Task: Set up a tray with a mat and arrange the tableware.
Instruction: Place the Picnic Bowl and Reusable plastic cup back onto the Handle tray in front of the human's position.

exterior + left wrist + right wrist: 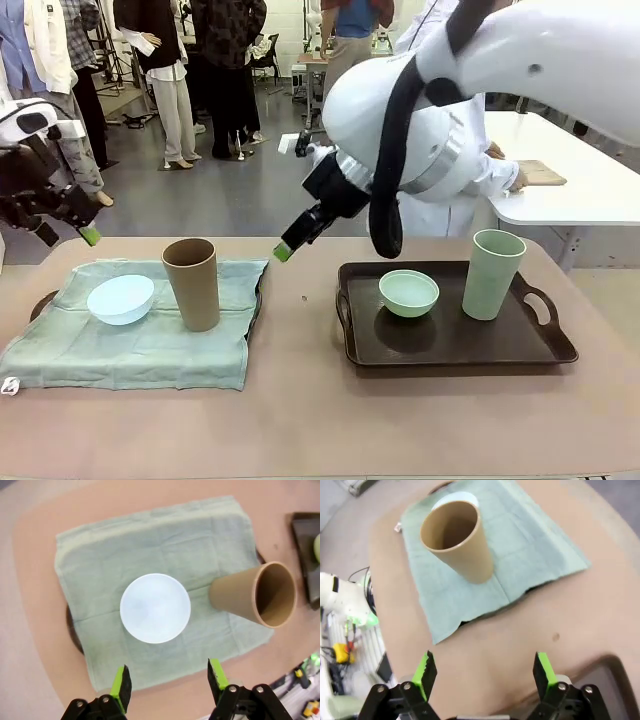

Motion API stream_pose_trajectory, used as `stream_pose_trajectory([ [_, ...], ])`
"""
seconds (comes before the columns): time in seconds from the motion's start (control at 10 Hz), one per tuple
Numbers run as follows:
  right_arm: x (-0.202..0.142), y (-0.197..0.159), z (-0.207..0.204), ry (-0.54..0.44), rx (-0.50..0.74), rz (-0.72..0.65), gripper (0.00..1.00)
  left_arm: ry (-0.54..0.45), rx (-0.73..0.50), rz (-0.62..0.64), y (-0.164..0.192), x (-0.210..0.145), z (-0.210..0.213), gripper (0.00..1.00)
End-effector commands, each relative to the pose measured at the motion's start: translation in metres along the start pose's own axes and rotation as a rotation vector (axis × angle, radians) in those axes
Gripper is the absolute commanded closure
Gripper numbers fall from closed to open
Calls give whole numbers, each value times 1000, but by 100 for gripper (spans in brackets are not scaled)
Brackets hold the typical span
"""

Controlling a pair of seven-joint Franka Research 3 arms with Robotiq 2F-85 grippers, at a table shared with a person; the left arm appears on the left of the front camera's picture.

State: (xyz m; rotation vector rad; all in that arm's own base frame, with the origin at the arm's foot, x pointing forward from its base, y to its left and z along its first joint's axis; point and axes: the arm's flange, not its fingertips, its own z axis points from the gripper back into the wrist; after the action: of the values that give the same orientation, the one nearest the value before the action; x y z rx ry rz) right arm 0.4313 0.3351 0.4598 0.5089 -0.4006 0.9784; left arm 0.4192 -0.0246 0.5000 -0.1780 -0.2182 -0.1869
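The left gripper (170, 677) hangs open and empty above the pale blue bowl (121, 298) and the brown cup (191, 284), which stands with its long axis vertical and mouth up on the green mat (150, 350), the right gripper (485, 672) is also open and empty over mid-table, and the bare dark tray (450, 345) with the mint green bowl (408, 292) and the pale green cup (493, 273) probably needs no mat, as the left tray is already set.

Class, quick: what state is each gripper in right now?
Left gripper: open, holding nothing.
Right gripper: open, holding nothing.
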Motion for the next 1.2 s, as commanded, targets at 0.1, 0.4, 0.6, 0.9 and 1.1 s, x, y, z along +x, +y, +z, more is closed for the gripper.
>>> stream_pose_trajectory([
  [0.1, 17, 25, 38, 152, -133, -248, 0, 3, 28, -1, -33, 10, 19, 19],
  [0.4, 26, 57, 70, 313, -326, -387, 0, -22, 79, 0, -69, 21, 45, 19],
  [0.6, 32, 65, 76, 407, -394, -489, 0, -12, 115, 20, -81, 23, 49, 19],
  [0.9, 16, 66, 78, 344, -386, -435, 0, -34, 75, -16, -77, 23, 48, 19],
  [1.1, 16, 66, 78, 344, -386, -435, 0, -34, 75, -16, -77, 23, 48, 19],
])
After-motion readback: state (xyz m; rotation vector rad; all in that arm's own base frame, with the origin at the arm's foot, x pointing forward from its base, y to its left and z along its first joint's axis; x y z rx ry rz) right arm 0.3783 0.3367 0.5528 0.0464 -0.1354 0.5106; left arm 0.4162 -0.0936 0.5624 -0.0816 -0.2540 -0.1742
